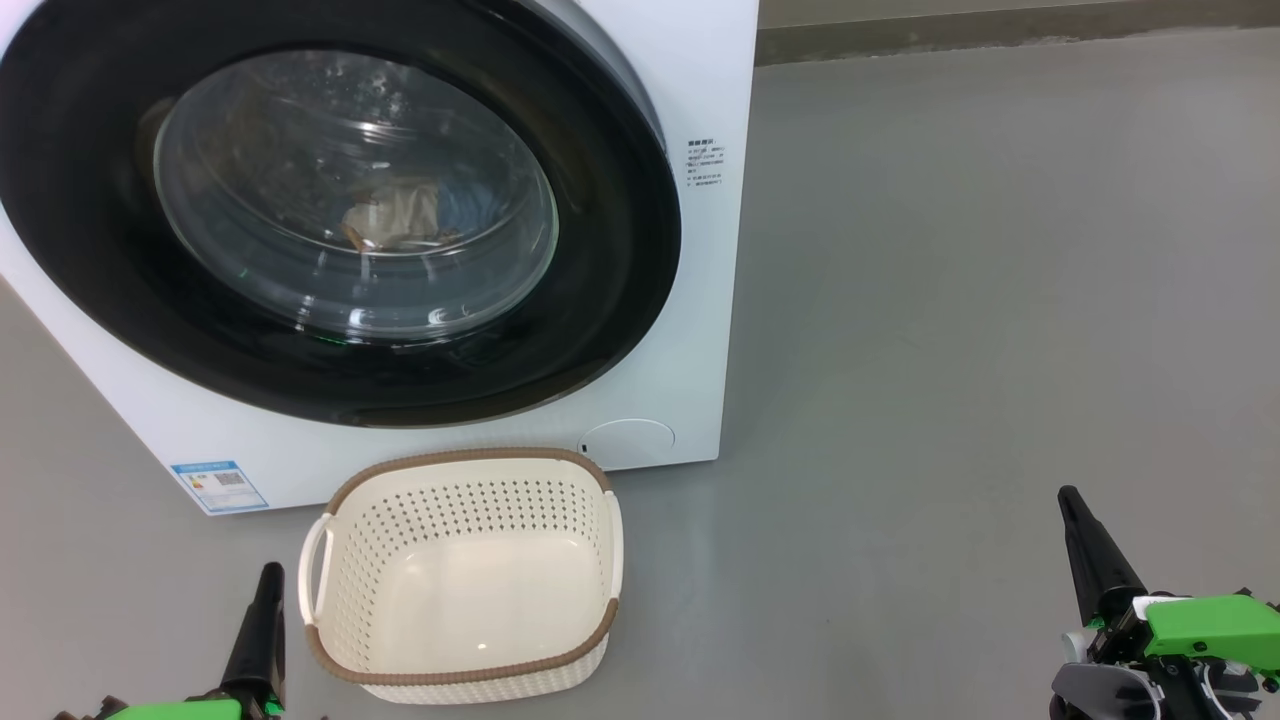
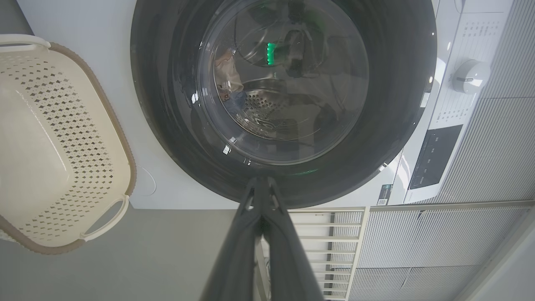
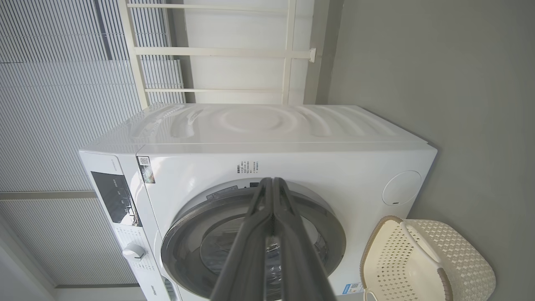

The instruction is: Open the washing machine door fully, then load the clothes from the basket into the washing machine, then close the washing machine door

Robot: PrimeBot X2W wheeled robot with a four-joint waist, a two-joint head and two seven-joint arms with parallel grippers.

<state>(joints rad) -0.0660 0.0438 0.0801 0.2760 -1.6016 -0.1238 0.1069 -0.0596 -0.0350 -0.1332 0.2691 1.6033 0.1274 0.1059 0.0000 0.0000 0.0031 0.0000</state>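
The white washing machine (image 1: 700, 80) (image 3: 292, 138) stands on the floor with its round black-rimmed door (image 1: 600, 300) (image 2: 167, 104) (image 3: 184, 234) closed against its front. Through the glass I see the clothes (image 1: 395, 220) (image 2: 228, 71), cream and orange with some blue, lying in the drum. In front of the machine sits the cream perforated basket (image 1: 460, 500) (image 2: 50, 125) (image 3: 422, 259), with nothing in it. My left gripper (image 1: 270, 580) (image 2: 262, 180) is shut, low left of the basket. My right gripper (image 1: 1070, 500) (image 3: 272, 180) is shut too, off to the right over bare floor.
Grey floor (image 1: 1000, 300) spreads to the right of the machine. A round cover (image 1: 630, 442) sits low on the machine's front and a blue label sticker (image 1: 218, 485) at its lower left. A control panel with a knob (image 2: 470, 77) and a ribbed wall (image 3: 62, 83) show in the wrist views.
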